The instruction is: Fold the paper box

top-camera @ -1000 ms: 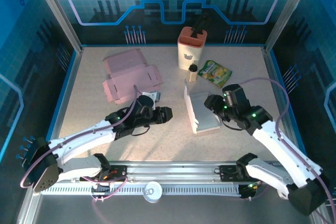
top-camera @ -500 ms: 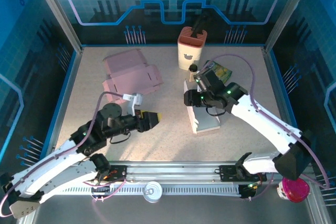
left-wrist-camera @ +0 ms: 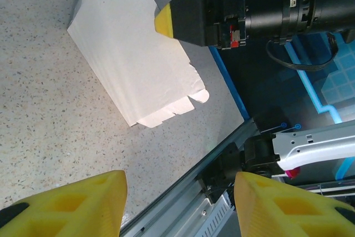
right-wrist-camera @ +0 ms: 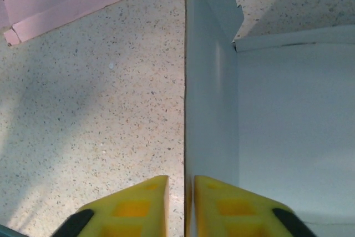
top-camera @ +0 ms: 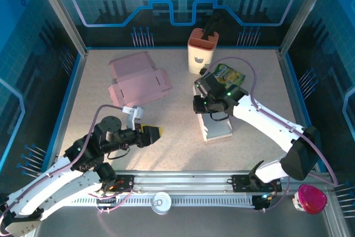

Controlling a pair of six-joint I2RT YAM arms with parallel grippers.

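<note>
The right pincer (right-wrist-camera: 186, 184) is clamped on the upright wall of the white paper box (top-camera: 220, 127). Left of that box, the left pincer (top-camera: 153, 132) stands half-open and empty.

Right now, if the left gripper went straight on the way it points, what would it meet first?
Most likely the white paper box: the left gripper, jaws open, points at its long side wall, with bare table between. Its height is unclear, so it might scrape the table first.
</note>
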